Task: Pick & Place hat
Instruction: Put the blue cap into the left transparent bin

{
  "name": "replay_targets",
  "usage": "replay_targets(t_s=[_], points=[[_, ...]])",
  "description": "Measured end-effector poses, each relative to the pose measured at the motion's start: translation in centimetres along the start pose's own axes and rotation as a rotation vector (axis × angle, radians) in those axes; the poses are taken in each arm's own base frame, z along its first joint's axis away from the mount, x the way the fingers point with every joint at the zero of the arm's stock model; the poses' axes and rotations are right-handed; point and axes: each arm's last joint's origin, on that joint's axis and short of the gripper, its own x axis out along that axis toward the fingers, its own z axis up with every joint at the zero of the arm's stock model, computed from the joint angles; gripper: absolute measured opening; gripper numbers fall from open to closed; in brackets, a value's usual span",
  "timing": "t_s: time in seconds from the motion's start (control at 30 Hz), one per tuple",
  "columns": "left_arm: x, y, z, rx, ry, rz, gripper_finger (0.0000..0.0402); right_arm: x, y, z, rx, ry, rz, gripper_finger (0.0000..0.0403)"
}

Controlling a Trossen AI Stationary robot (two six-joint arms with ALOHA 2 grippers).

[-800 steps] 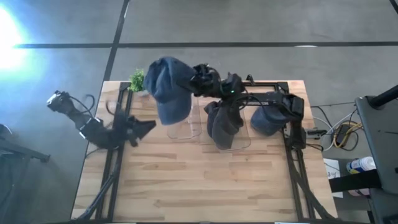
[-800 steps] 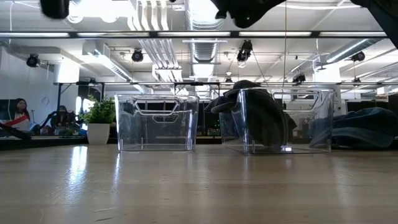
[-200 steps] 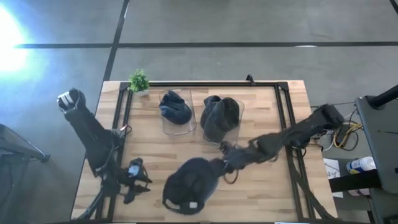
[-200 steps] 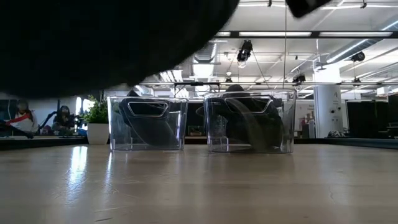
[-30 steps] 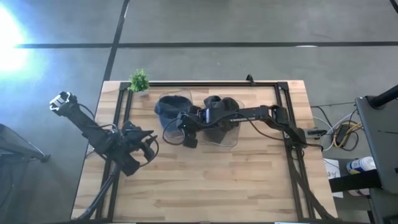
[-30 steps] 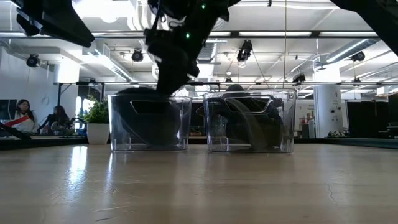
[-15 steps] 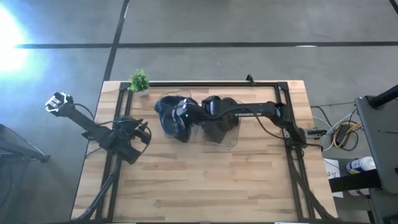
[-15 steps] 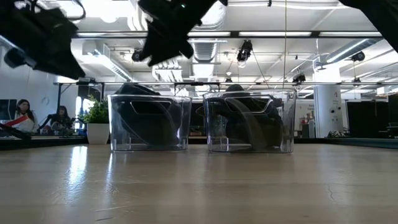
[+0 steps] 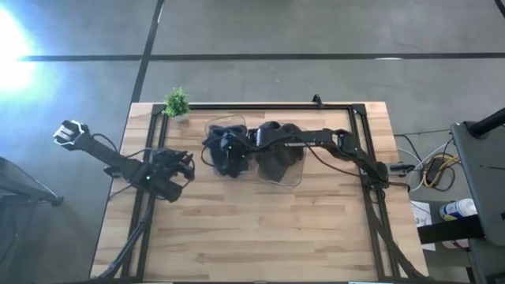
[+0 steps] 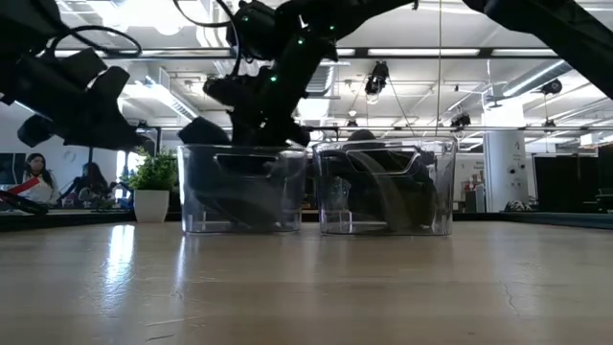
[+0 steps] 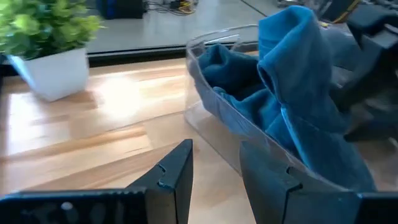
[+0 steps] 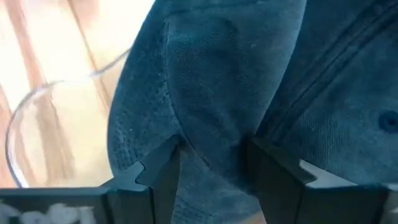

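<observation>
A blue hat (image 9: 223,151) lies bunched in the left clear bin (image 10: 239,196), and part of it (image 10: 203,132) stands above the rim. My right gripper (image 12: 214,165) reaches in from the table's right, sits on top of the hat (image 12: 217,81) and is open. To the bin's left, my left gripper (image 11: 216,165) is open and holds nothing; it points at the bin's wall (image 11: 217,109) and the hat (image 11: 292,93) behind it. My right gripper comes down on the hat's crown slanting from above and from the table's right. Its open fingers (image 12: 158,171) straddle a raised fold of the cloth (image 12: 211,146). The cloth fills the gap between them. The hat rests in the bin; whether the fold is pinched I cannot tell.
A second clear bin (image 10: 383,187) with dark hats (image 9: 280,154) stands right beside the first. A small potted plant (image 9: 175,102) sits at the far left corner. Black rails (image 9: 367,197) run along the table's left and right sides. Bare wood lies toward the near edge.
My right gripper has gone from the left bin's near wall up and over the bin, rolled, and dropped onto the hat. The bin has slid slightly toward the table's right. My left gripper has come down and drawn toward the far edge.
</observation>
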Motion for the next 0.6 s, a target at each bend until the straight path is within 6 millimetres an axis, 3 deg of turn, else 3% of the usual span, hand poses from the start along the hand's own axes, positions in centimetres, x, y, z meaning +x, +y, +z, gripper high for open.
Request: replay_targets(t_s=[0.27,0.43,0.5,0.6], points=[[-0.1,-1.5,0.6,0.026,-0.029,-0.093,0.0126,-1.2,-0.4,-0.2,-0.032,0.04,-0.083,0.0176],[-0.5,-2.3,2.0,0.028,-0.148,-0.09,0.0126,-3.2,0.9,0.9,-0.051,-0.015,-0.077,0.0176],[-0.5,-2.4,2.8,0.022,-0.203,-0.061,0.0126,-3.8,1.3,0.6,-0.074,0.013,-0.095,0.0176],[0.0,-2.3,3.5,0.002,-0.232,-0.015,0.0126,-3.1,1.4,-0.6,-0.085,0.086,-0.112,0.0176]])
